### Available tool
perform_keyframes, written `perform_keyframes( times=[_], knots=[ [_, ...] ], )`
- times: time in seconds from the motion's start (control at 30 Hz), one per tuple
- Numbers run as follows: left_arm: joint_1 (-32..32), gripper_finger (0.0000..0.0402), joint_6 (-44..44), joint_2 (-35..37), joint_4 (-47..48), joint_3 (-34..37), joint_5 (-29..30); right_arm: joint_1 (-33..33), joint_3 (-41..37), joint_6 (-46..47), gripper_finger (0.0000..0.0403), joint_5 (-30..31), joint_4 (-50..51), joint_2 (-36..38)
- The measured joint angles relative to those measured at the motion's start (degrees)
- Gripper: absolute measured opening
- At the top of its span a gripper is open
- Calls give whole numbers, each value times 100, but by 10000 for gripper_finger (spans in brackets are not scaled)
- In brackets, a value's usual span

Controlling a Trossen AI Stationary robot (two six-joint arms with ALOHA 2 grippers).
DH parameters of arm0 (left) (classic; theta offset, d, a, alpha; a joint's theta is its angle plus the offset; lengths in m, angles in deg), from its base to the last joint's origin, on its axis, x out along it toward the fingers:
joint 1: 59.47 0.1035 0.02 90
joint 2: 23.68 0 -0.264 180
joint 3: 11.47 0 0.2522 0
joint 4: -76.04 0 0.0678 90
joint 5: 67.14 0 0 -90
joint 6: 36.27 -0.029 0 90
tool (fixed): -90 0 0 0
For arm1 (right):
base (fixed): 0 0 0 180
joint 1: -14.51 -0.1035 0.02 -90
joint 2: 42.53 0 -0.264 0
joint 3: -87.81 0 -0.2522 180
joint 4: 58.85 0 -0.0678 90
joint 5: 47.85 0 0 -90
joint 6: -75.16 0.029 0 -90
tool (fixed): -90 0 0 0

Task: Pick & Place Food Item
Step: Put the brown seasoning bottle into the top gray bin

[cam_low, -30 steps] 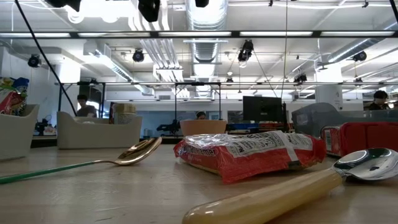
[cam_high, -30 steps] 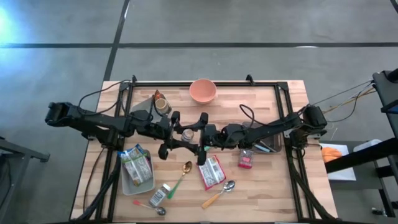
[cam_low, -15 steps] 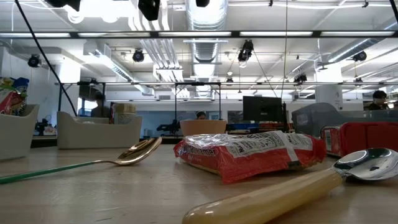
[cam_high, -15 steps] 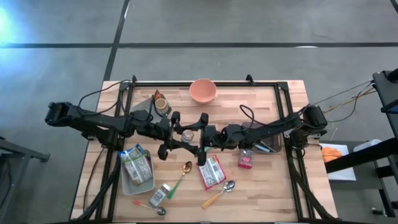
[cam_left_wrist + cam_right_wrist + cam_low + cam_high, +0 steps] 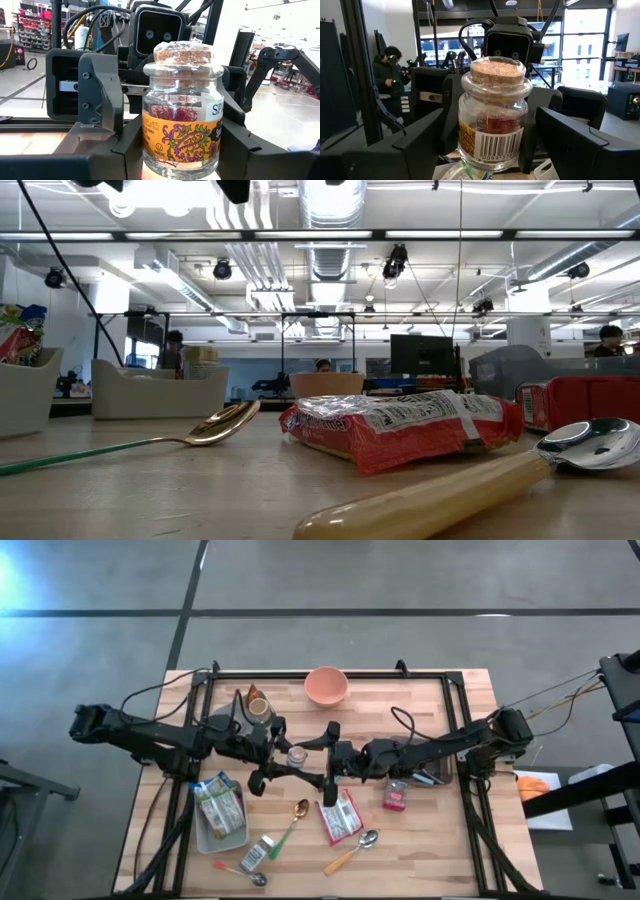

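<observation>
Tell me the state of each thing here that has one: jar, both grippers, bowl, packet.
Spice jar: corked, upright, held.
Left gripper: shut on the spice jar.
Right gripper: open, fingers flanking the spice jar.
Pink bowl: upright, empty.
Red packet: lying flat.

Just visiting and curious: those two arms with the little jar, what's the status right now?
Left gripper shut on spice jar, above mid-table. Right gripper open, fingers either side of the jar. Nothing in the way.
</observation>
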State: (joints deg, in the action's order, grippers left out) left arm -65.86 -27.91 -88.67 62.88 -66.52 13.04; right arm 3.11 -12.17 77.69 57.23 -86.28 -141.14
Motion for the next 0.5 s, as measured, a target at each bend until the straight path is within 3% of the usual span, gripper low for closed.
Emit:
perform_keyframes(
  times=[0.5],
  knots=[
    [-11, 179, -190, -26, 87, 0, 4, -9, -7, 41, 302, -63, -115, -1]
  ],
)
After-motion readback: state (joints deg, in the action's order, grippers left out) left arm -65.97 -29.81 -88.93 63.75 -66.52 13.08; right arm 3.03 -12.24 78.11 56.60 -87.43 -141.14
